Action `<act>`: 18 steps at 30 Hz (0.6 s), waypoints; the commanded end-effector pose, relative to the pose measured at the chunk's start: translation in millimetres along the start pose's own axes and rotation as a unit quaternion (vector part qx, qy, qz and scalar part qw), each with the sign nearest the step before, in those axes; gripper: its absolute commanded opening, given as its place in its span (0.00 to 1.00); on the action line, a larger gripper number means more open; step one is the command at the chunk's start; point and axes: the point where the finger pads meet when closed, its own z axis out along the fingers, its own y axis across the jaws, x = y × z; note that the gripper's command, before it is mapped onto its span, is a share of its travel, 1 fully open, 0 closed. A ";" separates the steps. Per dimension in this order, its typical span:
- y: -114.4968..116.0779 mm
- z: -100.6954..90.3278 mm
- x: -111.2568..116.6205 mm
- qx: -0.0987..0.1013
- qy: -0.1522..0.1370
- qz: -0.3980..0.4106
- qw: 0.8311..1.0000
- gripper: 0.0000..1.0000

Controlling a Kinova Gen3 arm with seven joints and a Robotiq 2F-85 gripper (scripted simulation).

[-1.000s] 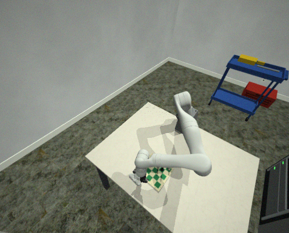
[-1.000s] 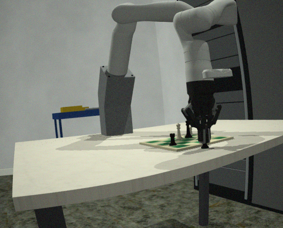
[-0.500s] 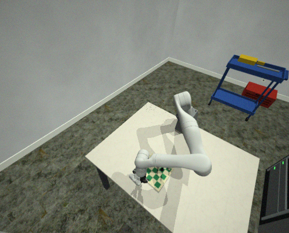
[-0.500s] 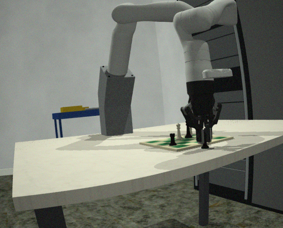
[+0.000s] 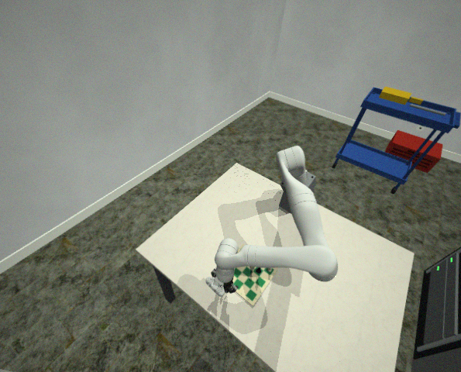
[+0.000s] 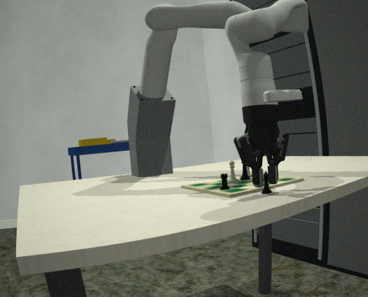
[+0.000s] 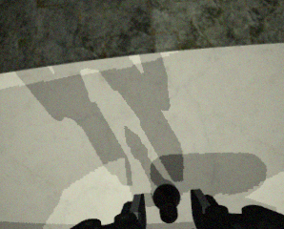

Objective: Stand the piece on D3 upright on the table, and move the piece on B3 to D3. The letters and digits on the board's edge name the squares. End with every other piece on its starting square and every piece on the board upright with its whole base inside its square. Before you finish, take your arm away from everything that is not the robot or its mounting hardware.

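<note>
Smooth white tubular arm [image 5: 302, 216] on a faceted grey pedestal [image 6: 135, 127], tipped with a black claw [image 6: 265, 179].
</note>
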 end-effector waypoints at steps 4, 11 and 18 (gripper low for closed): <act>-0.1 -4.1 0.8 0.000 0.001 0.000 1.000 0.37; -0.1 -31.6 0.7 0.000 0.001 0.000 1.000 0.37; -0.1 -64.1 0.7 0.000 0.001 0.000 1.000 0.37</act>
